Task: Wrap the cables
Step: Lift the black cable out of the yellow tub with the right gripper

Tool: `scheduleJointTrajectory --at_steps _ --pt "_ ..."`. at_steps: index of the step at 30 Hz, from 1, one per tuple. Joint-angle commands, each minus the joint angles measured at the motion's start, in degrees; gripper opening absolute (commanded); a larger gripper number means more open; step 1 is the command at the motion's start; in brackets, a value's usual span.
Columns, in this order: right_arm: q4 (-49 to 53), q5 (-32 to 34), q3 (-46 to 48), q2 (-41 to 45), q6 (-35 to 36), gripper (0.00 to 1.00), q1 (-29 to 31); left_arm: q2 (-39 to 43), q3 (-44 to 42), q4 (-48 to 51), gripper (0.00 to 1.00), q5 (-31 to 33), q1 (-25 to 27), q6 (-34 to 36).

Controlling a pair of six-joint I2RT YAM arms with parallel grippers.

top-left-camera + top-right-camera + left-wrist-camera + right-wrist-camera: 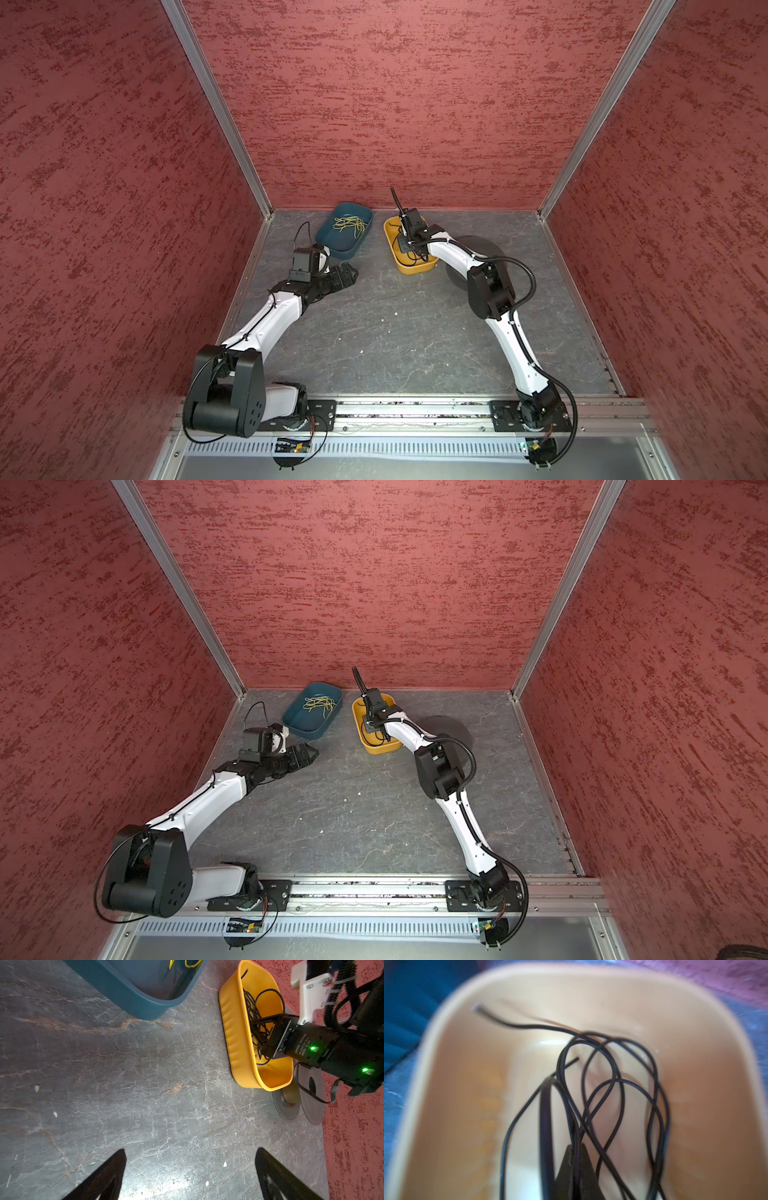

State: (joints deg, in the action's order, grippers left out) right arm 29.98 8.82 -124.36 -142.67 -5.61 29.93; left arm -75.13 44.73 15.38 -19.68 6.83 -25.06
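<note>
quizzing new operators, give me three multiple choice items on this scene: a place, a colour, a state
1. The strands in the blue tub are: A red, B yellow-green, C white.
2. The black cables lie: A in the blue tub, B in the yellow tub, C out of sight.
3. The right pincer is: A wide open, B shut on the cables, C shut on a strand.
Key: 1 B, shown in both top views; 2 B, looped inside it; 3 B, its tips pinch a cable.
</note>
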Motion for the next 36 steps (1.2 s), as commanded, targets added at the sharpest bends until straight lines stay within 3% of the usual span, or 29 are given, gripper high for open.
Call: scheduleJointTrajectory --at_steps 1,6,13,23,36 --pt "-7.0 -2.6 1.3 8.3 1.0 0.00 0.5 -0.5 -0.5 -1.6 0.97 -1.1 0.2 0.1" --pt "-9.9 -5.9 7.0 14.5 1.1 0.00 0.6 0.2 -0.9 -2.2 0.97 -0.7 0.2 0.4" --pt "-21.0 -10.7 22.5 29.4 1.1 0.00 1.0 3.1 -1.5 -2.6 0.97 -0.2 -0.3 0.1" --pt "-19.2 -17.8 26.1 42.4 0.9 0.00 3.3 10.0 -4.8 -3.2 0.97 -0.8 -1.5 -1.5" --pt "-20.8 -37.0 36.1 54.4 -3.1 0.00 6.6 17.0 -5.4 0.8 0.95 -0.9 -6.0 -2.0"
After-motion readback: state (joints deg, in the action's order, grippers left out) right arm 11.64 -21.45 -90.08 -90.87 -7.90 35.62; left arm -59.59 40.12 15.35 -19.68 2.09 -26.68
